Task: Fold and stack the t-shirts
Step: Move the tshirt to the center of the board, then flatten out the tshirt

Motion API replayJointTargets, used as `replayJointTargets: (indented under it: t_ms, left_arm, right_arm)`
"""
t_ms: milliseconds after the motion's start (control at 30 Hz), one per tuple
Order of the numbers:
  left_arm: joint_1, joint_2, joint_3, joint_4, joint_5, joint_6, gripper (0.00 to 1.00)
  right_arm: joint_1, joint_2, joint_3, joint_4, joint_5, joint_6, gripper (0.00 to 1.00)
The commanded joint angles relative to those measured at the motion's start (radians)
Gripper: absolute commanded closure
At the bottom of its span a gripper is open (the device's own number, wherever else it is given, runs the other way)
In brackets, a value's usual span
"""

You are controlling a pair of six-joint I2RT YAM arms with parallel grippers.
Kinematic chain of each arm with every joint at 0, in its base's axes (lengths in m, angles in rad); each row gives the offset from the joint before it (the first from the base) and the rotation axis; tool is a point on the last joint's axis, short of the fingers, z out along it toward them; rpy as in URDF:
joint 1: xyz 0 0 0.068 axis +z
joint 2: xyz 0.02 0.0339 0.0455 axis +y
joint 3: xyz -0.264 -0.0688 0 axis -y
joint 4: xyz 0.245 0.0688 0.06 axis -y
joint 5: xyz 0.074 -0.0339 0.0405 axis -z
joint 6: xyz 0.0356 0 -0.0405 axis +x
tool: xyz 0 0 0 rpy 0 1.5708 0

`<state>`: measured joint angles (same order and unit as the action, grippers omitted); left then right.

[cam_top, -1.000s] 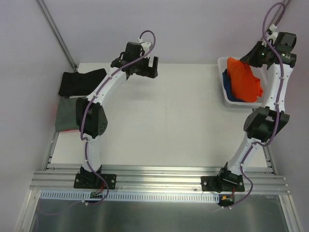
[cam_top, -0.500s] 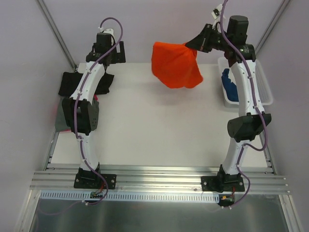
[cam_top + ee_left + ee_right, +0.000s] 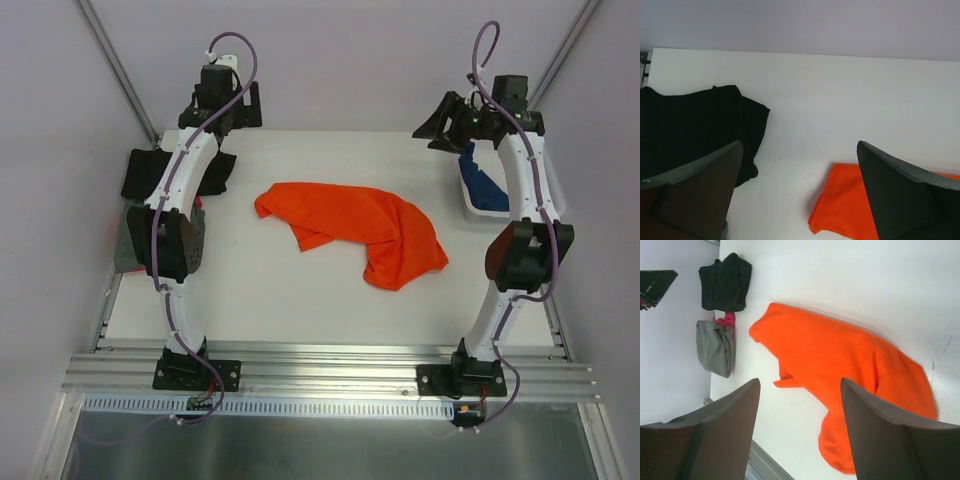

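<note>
Left jaws, right jaws apart, empty; orange t-shirt (image 3: 350, 225) crumpled, untouched.

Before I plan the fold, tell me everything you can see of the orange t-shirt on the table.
The orange t-shirt is plain, bright orange-red soft cloth with no print showing. It is not folded. It lies crumpled and spread across the middle of the white table, from a narrower end at the far left to a bunched, doubled-over lobe at the near right. A small flap sticks out on its near edge. Only the table touches it. The right gripper and left gripper are both open and clear of it.
</note>
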<state>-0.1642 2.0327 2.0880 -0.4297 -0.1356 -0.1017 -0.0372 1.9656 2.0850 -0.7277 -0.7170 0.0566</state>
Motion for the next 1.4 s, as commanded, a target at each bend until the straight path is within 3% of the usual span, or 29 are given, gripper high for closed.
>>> replayJointTargets:
  t_ms: [0, 100, 133, 233, 267, 367, 467, 600, 800, 1033, 1367]
  left_arm:
    - [-0.005, -0.046, 0.038, 0.031, -0.025, 0.026, 0.01]
    - [-0.005, -0.043, 0.041, 0.035, -0.022, 0.030, 0.01]
    - [-0.005, -0.043, 0.043, 0.034, -0.021, 0.031, 0.01]
    - [-0.005, -0.043, 0.035, 0.032, -0.007, 0.040, 0.01]
    - [-0.005, -0.043, 0.030, 0.032, 0.007, 0.031, 0.01]
    - [-0.006, -0.048, 0.000, 0.016, 0.078, 0.020, 0.01]
    - [-0.015, -0.061, -0.068, -0.009, 0.155, 0.124, 0.01]
    - [-0.029, -0.126, -0.307, -0.009, 0.110, 0.220, 0.01]
    - [0.000, -0.184, -0.468, 0.000, 0.100, 0.105, 0.01]
    - [0.000, -0.154, -0.405, 0.005, 0.094, 0.103, 0.01]
    - [0.000, -0.121, -0.306, 0.006, 0.088, 0.105, 0.01]
  right_arm:
    - [0.028, -0.043, 0.035, -0.010, -0.024, -0.049, 0.31]
    - [0.083, -0.045, 0.044, -0.059, -0.070, -0.107, 0.31]
    - [0.103, -0.048, 0.032, -0.087, -0.065, -0.194, 0.31]
    - [0.221, -0.068, -0.052, -0.218, 0.065, -0.387, 0.32]
    - [0.253, -0.071, -0.083, -0.280, 0.146, -0.538, 0.32]
    - [0.361, -0.100, -0.302, -0.254, 0.294, -0.719, 0.34]
    - [0.372, -0.123, -0.460, -0.165, 0.367, -0.710, 0.34]
    - [0.375, -0.169, -0.554, -0.138, 0.418, -0.721, 0.35]
    - [0.396, -0.231, -0.670, -0.157, 0.455, -0.752, 0.36]
    - [0.464, -0.255, -0.770, -0.171, 0.470, -0.814, 0.36]
    - [0.530, -0.163, -0.712, -0.220, 0.464, -0.840, 0.36]
